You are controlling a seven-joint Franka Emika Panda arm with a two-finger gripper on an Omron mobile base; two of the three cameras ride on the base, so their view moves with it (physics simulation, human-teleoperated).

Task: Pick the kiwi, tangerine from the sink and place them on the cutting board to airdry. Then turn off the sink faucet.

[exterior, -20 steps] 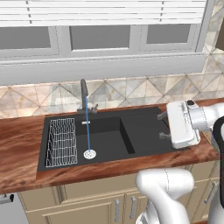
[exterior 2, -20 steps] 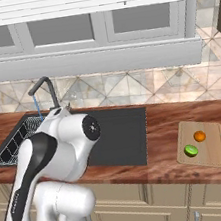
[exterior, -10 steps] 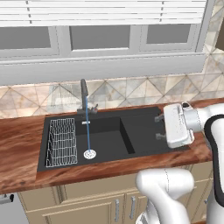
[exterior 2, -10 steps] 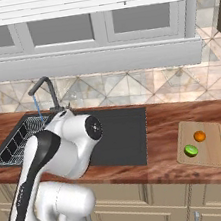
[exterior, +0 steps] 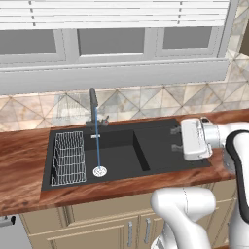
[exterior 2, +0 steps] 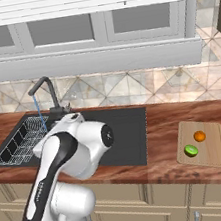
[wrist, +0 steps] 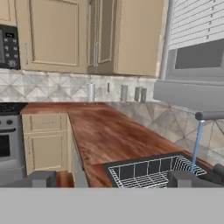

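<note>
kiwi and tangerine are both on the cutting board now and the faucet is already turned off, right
Not quite: the faucet is not off. The left base view shows a blue stream of water falling from its spout to the drain. The kiwi and tangerine are both on the cutting board.

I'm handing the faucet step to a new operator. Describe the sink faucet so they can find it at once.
Find the black sink sunk in the reddish wood counter under the window. At its back edge, to the right of the wire rack, stands the sink faucet: the slim dark upright post with a thin blue stream running down to the drain.
</note>
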